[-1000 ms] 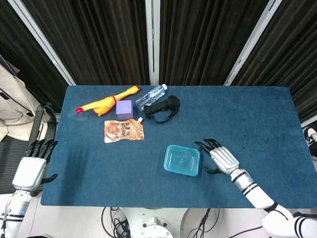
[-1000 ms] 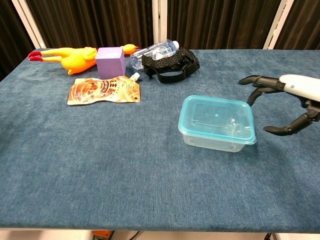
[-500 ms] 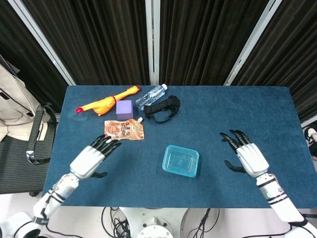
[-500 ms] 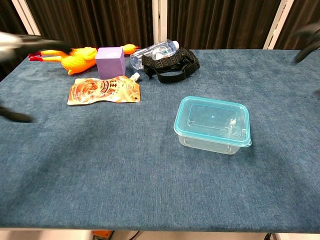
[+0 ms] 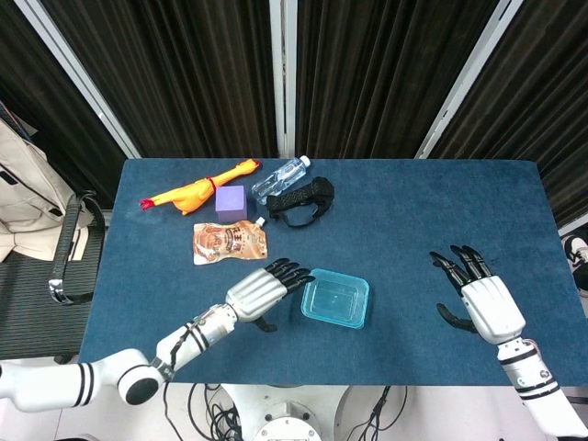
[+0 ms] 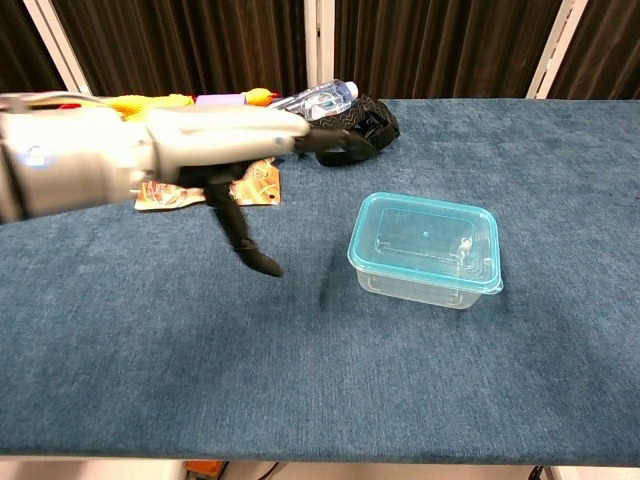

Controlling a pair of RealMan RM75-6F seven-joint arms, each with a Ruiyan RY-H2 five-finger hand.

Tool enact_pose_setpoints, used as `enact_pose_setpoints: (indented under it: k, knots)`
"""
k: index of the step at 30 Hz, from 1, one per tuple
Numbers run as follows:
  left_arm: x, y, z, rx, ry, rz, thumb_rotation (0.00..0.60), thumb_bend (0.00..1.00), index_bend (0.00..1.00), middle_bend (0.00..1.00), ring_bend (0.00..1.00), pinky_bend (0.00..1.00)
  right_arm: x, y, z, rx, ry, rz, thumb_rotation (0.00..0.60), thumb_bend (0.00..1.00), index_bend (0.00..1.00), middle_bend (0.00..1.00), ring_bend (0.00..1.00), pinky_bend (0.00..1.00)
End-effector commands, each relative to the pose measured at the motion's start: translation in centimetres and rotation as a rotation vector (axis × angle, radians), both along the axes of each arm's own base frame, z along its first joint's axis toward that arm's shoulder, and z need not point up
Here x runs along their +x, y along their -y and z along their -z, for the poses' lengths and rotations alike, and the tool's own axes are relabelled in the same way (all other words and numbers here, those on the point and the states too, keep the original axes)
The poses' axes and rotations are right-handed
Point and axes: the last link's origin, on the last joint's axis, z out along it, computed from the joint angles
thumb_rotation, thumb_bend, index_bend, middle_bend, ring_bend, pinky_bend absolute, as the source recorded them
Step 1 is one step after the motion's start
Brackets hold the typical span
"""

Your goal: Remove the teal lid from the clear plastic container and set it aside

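A dark blue table (image 5: 432, 211) seen from above, with black curtains behind it. Near the table's centre, toward its front edge, sits the container (image 5: 336, 299), clear plastic with its teal lid (image 5: 336, 287) still on.

The left hand (image 5: 262, 289) is at the container's 9 o'clock, just beside it, holding nothing, fingers stretched toward the lid's edge. Whether they touch it is hard to tell. The right hand (image 5: 482, 299) is at the container's 3 o'clock, well apart from it, fingers spread and empty.

Only the overhead view shows the right hand; the chest view leaves it out. The chest view shows the left hand (image 6: 215, 145) large and blurred, raised above the cloth with its thumb hanging down, clear of the container (image 6: 425, 252).

At the table's 11 o'clock lies a cluster: rubber chicken (image 5: 197, 190), purple cube (image 5: 231, 201), printed pouch (image 5: 230, 243), water bottle (image 5: 280, 178) and black strap (image 5: 301, 201). In the chest view the left arm hides most of the chicken, cube and pouch.

The right half of the table is bare cloth out to its edges. A chair (image 5: 69, 257) stands beyond the left edge.
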Motion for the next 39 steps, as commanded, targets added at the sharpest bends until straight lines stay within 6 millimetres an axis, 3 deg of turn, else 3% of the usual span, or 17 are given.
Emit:
enact_pose_setpoints:
  k: [1,12,24,30,34,39]
  knots:
    - [2.7,-0.8,2.3,-0.029,-0.03,0.006,0.6,0.0,0.03,0.01,0.0,0.0,-0.2,-0.1,0.3,0.003,0.004,0.0,0.6,0.23,0.0,0.22,0.0,0.05]
    - [4.4,-1.7,5.1,-0.025,-0.096,-0.065,0.6,0.0,0.02,0.01,0.0,0.0,-0.7,-0.3,1.3,0.033,0.002,-0.005,0.6,0.23,0.0,0.22,0.0,0.04]
    - [5.5,-2.5,6.3,-0.044,-0.123,-0.145,0.6,0.0,0.03,0.02,0.0,0.0,0.2,-0.7,4.7,0.107,-0.012,-0.083,0.6,0.23,0.0,0.19,0.0,0.04]
    - [5.8,-2.6,6.7,-0.063,-0.116,-0.177,0.6,0.0,0.12,0.1,0.0,0.0,1.2,-0.2,7.1,0.151,0.005,-0.133,0.6,0.23,0.0,0.16,0.0,0.03]
    - [5.9,-2.6,7.1,-0.049,-0.104,-0.188,0.6,0.0,0.22,0.21,0.07,0.05,2.1,-0.1,8.8,0.159,0.02,-0.182,0.6,0.22,0.0,0.13,0.0,0.01]
    - [5.8,-2.5,7.6,-0.041,-0.101,-0.192,0.6,0.0,0.26,0.28,0.13,0.08,2.7,0.0,10.9,0.152,0.02,-0.233,0.6,0.13,0.0,0.05,0.0,0.0]
